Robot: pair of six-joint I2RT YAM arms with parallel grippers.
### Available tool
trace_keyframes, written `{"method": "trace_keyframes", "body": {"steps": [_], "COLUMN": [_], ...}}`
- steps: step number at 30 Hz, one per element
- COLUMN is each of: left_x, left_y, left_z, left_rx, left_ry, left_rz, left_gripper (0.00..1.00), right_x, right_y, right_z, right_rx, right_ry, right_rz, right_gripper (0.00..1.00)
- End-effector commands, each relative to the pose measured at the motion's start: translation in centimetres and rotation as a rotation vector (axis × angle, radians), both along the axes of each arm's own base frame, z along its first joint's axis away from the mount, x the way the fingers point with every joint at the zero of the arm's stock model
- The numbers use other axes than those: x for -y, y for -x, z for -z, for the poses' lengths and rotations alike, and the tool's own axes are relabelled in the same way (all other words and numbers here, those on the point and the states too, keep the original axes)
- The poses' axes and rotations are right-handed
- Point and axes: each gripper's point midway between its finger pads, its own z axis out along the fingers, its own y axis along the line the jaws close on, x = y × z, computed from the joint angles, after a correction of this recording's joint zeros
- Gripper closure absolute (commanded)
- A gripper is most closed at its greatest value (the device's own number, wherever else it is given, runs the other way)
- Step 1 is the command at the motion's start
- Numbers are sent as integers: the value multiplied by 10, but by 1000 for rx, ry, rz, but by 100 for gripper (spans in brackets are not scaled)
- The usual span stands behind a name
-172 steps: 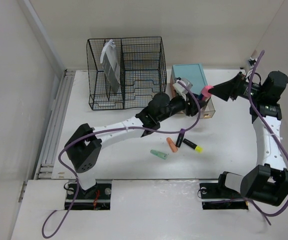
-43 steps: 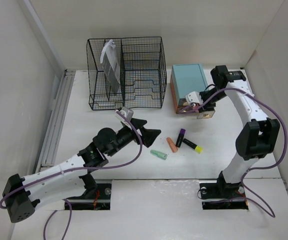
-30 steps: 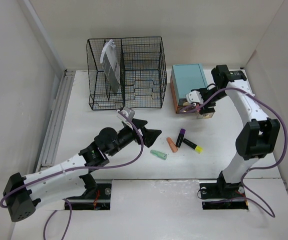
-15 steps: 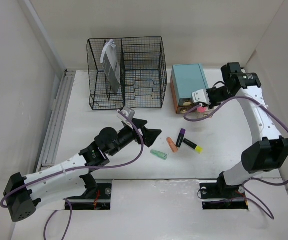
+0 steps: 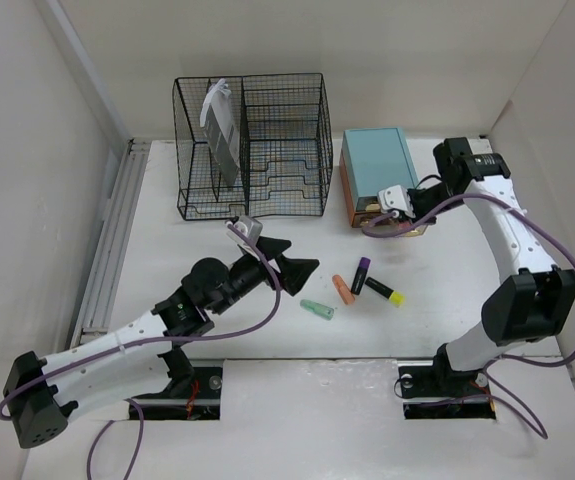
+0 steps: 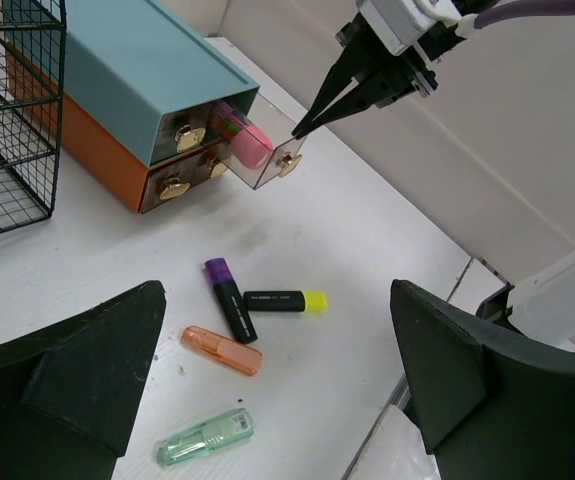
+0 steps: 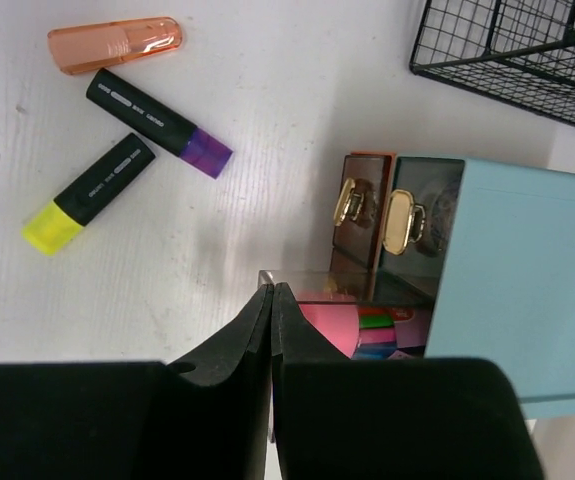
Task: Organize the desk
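On the white desk [image 5: 467, 290] stands a teal-topped drawer box [image 5: 377, 170] [image 6: 117, 90] [image 7: 507, 290] with one clear drawer [image 6: 267, 160] [image 7: 367, 290] pulled out. A pink thing [image 6: 242, 142] [image 7: 332, 328] lies in that drawer. My right gripper [image 5: 387, 218] [image 6: 297, 130] [image 7: 272, 290] is shut with nothing between its fingers, and its tips rest at the drawer's front edge. My left gripper [image 5: 302, 266] [image 6: 275, 290] hangs open over the desk, above several loose highlighters: purple-capped [image 5: 361, 275] [image 6: 227, 300] [image 7: 157, 125], yellow-capped [image 5: 384, 291] [image 6: 285, 300] [image 7: 87, 195], orange [image 5: 343, 289] [image 6: 222, 350] [image 7: 115, 45] and green [image 5: 317, 308] [image 6: 205, 437].
A black wire-mesh file rack [image 5: 252, 145] [image 6: 7, 120] [image 7: 507, 40] holding a grey-white packet [image 5: 220, 130] stands at the back left of the box. Walls close in on the left, the back and the right. Three more drawers with brass knobs [image 7: 399, 220] are closed.
My right gripper's jaws have closed; it came down to the drawer's front edge. My left arm drew back from the drawer box.
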Motion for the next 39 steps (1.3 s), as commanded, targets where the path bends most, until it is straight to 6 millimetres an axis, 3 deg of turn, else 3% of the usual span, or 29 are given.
{"method": "trace_keyframes", "body": {"steps": [1, 5, 9, 12, 19, 21, 28, 31, 36, 39], "left_x": [-2, -4, -5, -4, -5, -6, -6, -6, -6, -5], "left_y": [3, 3, 4, 3, 5, 6, 6, 6, 7, 9], "left_z": [-13, -16, -15, -12, -10, -7, -7, -7, -3, -3], "left_rx": [28, 33, 33, 28, 28, 27, 27, 27, 15, 6], "left_ry": [57, 65, 66, 58, 57, 56, 56, 56, 54, 74], "left_rz": [5, -5, -5, -5, 5, 5, 5, 5, 5, 18], "left_gripper": [6, 6, 6, 6, 6, 6, 6, 6, 6, 6], "right_x": [-10, -8, 10, 20, 36, 34, 30, 29, 36, 34], "right_y": [4, 16, 26, 18, -41, -64, -112, -133, -153, -149], "right_z": [-3, -3, 22, 42, 48, 39, 47, 35, 33, 31], "right_rx": [-19, -78, -150, -148, -11, 85, 121, 210, 276, 261], "right_ry": [-51, -54, 40, 83, 73, 62, 13, -16, -33, -45], "right_rz": [13, 49, 152, 239, 507, 558, 742, 812, 911, 915], "right_gripper": [94, 94, 98, 99, 99, 99, 98, 98, 98, 98]}}
